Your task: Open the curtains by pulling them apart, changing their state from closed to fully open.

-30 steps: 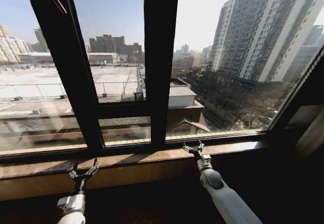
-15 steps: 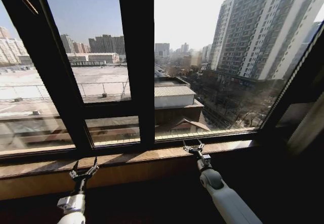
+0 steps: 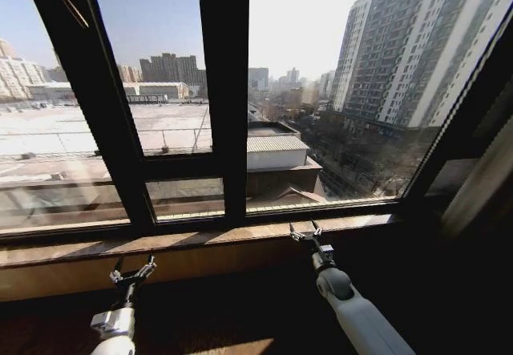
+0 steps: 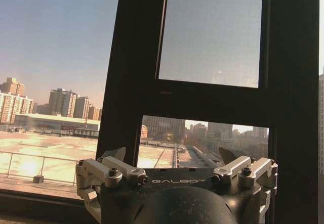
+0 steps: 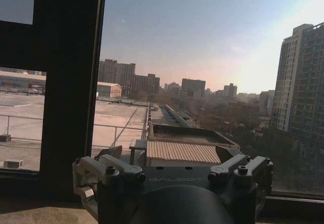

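A curtain (image 3: 479, 187) is hanging at the frame's right edge, long axis leaning upward. Both grippers, left (image 3: 133, 273) and right (image 3: 304, 231), are hovering spread, gripping nothing.

The window frame (image 3: 224, 90) is black. The sill (image 3: 200, 243) is brown wood. A pale cream curtain (image 3: 481, 183) edge shows at the right.

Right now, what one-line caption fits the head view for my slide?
Both open hands, left and right, held low before the bare window frame; a curtain edge bunched at far right.
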You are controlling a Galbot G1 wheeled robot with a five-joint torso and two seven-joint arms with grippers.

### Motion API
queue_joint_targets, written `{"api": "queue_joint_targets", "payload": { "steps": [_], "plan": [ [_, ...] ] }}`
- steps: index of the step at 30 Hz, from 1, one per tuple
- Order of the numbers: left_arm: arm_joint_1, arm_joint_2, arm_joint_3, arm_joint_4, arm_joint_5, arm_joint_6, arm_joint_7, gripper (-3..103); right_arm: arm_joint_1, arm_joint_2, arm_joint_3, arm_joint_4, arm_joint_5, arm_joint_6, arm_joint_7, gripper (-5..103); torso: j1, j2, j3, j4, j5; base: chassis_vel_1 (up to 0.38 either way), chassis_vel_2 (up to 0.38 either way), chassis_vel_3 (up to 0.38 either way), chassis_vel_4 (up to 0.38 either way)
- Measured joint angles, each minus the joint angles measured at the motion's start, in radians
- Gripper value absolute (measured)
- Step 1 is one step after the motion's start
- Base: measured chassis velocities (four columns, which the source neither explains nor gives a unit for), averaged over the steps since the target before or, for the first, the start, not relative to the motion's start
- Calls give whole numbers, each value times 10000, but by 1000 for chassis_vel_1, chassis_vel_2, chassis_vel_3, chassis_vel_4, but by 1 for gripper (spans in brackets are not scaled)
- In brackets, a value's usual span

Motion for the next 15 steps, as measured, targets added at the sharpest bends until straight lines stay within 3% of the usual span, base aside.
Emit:
{"api": "queue_joint_targets", "payload": {
  "steps": [9, 15],
  "plan": [
    [2, 0, 0, 0, 0, 0, 0, 100, 0, 0, 0, 0, 0, 0, 1, 100, -3, 2, -1, -1, 3, 160, -366, -158, 343],
    [1, 0, 2, 0, 0, 0, 2, 100, 0, 0, 1, 0, 0, 0, 2, 100, 7, -3, 3, -1, -5, 28, -426, -39, 455]
  ]
}}
